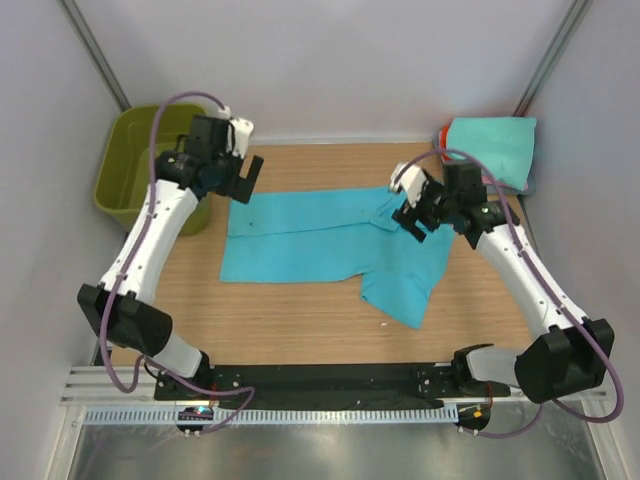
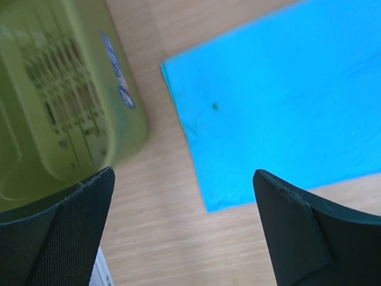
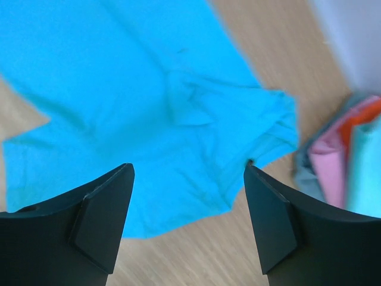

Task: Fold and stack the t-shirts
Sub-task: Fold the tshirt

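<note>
The basket (image 2: 53, 119) beside the turquoise t-shirt (image 2: 286, 107) bears an unreadable blue sticker (image 2: 117, 70).

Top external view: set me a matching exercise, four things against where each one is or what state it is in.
Things:
1. turquoise t-shirt
2. green basket
3. folded shirt stack
4. left claw

Places or states:
a. far right corner
b. open, holding nothing
c. far left corner
d. laid out in the middle, between the arms

Pairs: 1-d, 2-c, 3-a, 4-b
</note>
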Controlling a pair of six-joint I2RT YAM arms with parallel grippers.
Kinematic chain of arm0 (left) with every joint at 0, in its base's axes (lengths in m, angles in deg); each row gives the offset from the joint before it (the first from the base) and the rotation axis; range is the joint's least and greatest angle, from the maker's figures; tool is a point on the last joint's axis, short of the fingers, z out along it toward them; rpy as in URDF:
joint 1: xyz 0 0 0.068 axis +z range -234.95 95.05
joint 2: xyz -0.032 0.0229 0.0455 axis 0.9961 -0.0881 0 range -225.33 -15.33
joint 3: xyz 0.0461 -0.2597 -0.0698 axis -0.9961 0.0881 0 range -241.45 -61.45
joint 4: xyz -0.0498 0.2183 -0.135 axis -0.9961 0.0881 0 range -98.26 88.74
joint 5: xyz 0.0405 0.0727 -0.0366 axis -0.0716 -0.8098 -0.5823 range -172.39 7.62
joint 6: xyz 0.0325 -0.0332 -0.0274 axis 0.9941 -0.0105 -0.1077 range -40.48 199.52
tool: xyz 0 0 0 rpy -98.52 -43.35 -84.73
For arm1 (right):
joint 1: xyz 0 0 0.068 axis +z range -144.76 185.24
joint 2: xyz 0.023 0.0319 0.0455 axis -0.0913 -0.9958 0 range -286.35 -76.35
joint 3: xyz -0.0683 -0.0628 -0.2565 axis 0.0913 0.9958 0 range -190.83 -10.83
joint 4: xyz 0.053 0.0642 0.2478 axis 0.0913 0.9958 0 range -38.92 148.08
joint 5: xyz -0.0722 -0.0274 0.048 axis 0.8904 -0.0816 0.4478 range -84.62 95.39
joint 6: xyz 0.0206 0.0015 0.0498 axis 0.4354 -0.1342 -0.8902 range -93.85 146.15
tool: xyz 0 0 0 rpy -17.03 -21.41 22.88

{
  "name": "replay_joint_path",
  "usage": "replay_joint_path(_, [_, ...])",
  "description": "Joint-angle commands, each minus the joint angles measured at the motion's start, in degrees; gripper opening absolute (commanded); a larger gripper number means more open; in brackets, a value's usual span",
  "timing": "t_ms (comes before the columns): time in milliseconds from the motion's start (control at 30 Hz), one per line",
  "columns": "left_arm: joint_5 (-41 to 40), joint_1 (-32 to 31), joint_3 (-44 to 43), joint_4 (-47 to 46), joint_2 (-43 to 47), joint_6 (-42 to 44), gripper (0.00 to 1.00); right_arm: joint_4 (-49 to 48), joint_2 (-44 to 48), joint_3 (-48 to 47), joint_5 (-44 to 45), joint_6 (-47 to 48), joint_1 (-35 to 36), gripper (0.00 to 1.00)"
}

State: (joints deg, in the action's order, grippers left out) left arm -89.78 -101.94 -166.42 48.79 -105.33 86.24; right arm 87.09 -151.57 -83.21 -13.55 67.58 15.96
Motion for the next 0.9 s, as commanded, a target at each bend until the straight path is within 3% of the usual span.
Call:
replay_joint_path(0, [-2.51,-1.45,14.59,-2.62,-2.03,3.03,0.98,2.94,3.30,13.29,-1.10,10.24,3.68,0.80])
replay_joint_path(167, [-3.23,-1.38,30.49,-9.59,2.63,5.32,0.91,-4.19,14.38,31.29,1.44,18.50,9.84,0.78])
replay_joint_path(300, [-4.99,-1.38,35.78,-11.62,2.63,4.97,0.88,-1.30,16.77,35.81,1.45,22.90,13.62,0.73])
replay_joint_path(867, [-7.98,0.56,34.92,-10.21,2.63,3.03,0.84,5.30,14.84,41.00,2.86,26.86,16.88,0.69])
